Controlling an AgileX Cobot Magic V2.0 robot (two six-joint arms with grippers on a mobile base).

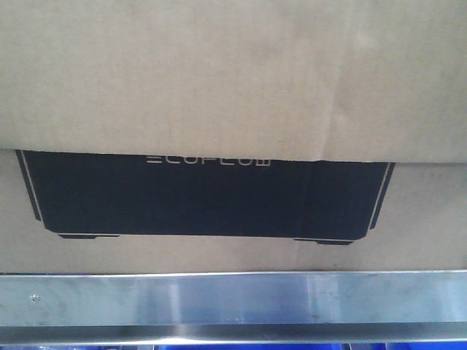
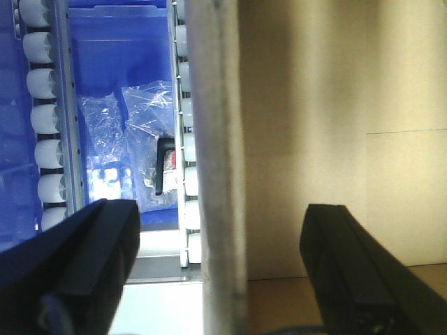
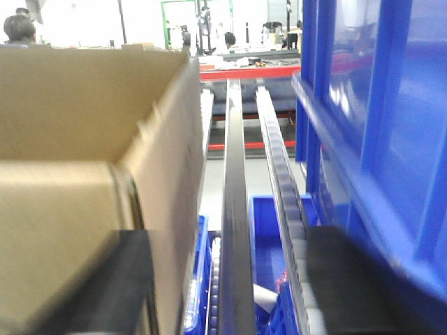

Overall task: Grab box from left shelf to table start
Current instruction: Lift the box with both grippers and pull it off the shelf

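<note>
Behind the front rail (image 1: 233,299) of the left shelf (image 2: 46,125) sits the brown box (image 1: 233,87). Its long axis seemingly runs along that rail, and its black ECOFLOW panel (image 1: 204,200) faces outward. The jaws of the left gripper (image 2: 222,223) and the right gripper (image 3: 234,244) stand apart.

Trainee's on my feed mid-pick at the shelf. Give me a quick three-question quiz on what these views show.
1. True or false: the left gripper is shut.
2. Multiple choice: what does the blue plastic bin in the left wrist view hold? A) clear plastic bags B) steel cans C) nothing
3. Fill in: the black trapezoid panel on the large brown cardboard carton reads ____.
Key: 1 false, it is open; 2 A; 3 ECOFLOW.
</note>
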